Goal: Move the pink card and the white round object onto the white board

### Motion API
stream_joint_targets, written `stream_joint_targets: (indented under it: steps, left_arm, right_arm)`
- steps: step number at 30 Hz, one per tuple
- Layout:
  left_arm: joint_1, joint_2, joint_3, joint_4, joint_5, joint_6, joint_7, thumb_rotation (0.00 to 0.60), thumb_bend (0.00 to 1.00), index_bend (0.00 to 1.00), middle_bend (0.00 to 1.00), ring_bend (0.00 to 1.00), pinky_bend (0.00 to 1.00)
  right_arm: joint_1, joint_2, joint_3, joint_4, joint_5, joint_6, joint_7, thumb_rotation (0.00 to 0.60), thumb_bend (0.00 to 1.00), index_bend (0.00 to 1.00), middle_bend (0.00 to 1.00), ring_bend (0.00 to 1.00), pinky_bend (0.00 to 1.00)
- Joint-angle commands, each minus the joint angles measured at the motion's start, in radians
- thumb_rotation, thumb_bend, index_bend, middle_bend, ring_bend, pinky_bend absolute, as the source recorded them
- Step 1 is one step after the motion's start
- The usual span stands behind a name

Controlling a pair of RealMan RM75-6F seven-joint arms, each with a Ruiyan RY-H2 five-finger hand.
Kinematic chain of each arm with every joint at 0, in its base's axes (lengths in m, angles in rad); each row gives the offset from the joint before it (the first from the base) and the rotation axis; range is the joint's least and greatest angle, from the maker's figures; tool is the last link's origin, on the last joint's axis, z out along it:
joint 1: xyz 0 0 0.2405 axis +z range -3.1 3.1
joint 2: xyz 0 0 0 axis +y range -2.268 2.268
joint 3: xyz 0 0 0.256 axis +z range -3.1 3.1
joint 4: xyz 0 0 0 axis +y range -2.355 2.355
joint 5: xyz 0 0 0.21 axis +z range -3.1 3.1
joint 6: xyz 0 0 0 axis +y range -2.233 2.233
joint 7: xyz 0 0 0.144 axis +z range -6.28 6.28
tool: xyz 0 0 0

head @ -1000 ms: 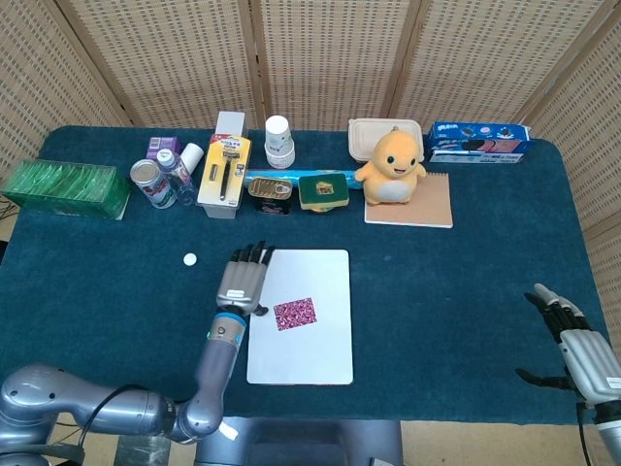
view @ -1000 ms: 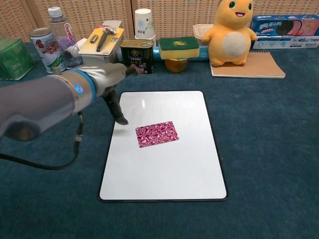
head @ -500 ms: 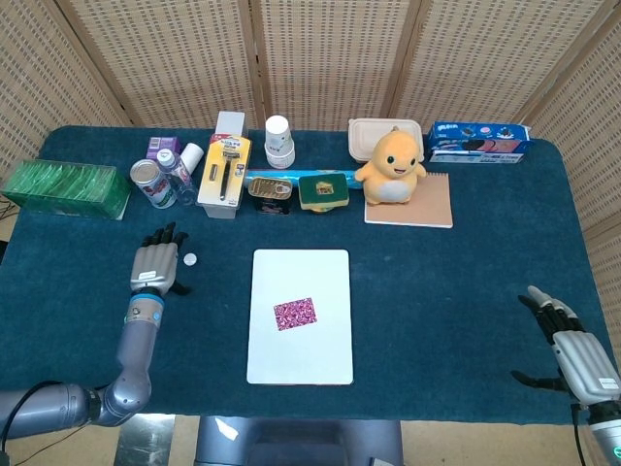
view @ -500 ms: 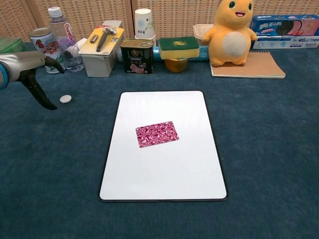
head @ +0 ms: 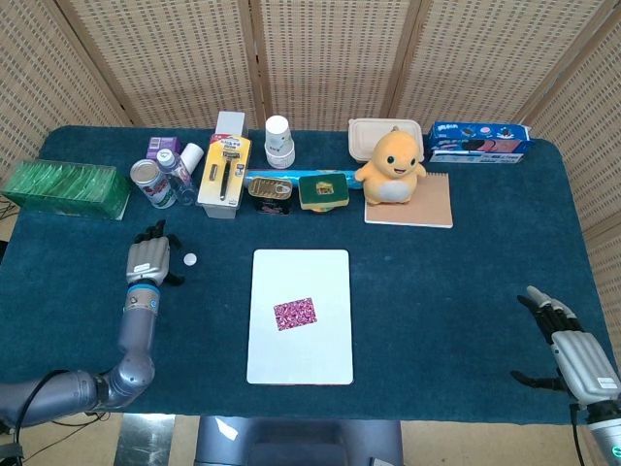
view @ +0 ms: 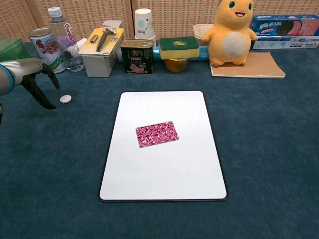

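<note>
The pink patterned card [head: 295, 314] [view: 157, 134] lies flat near the middle of the white board [head: 320, 272] [view: 184, 169]. The small white round object [head: 190, 259] [view: 65, 99] sits on the blue cloth left of the board. My left hand [head: 148, 258] [view: 31, 79] hovers just left of that object, fingers apart, holding nothing. My right hand [head: 575, 351] stays open at the table's near right corner, seen only in the head view.
Along the back stand a green box [head: 66, 189], a can [head: 152, 183], a bottle [view: 62, 35], a razor pack [head: 224, 173], a paper cup [head: 279, 141], a tin [view: 136, 49], a sponge [view: 178, 47], a yellow plush toy [head: 392, 167] on a notebook [head: 427, 206] and a cookie box [head: 477, 141].
My left hand left the board's left edge, swung left across the cloth and now sits beside the white round object. The card stayed on the board. The right hand barely moved.
</note>
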State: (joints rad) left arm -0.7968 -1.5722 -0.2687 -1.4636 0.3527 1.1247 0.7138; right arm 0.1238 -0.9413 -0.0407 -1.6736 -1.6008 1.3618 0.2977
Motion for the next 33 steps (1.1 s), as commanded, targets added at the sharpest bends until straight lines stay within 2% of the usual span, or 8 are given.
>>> stream_joint_targets:
  steps: [1, 12, 33]
  left_arm:
    - [-0.007, -0.012, -0.001, 0.024, -0.004, -0.006, 0.004, 0.6, 0.16, 0.32, 0.0, 0.0, 0.09]
    - [-0.026, -0.056, -0.009, 0.088, -0.017, -0.035, 0.009, 0.6, 0.22, 0.35, 0.0, 0.0, 0.09]
    - [-0.056, -0.115, -0.015, 0.137, -0.025, -0.007, 0.066, 0.6, 0.27, 0.39, 0.0, 0.0, 0.09]
  right_arm:
    - [0.002, -0.001, 0.0, 0.001, 0.001, -0.004, -0.001, 0.6, 0.0, 0.01, 0.0, 0.0, 0.0]
    - [0.002, -0.004, 0.001, 0.001, 0.008, -0.01, -0.01, 0.6, 0.0, 0.01, 0.0, 0.0, 0.0]
    - [0.005, -0.001, 0.002, 0.009, 0.017, -0.019, 0.005, 0.6, 0.0, 0.01, 0.0, 0.0, 0.0]
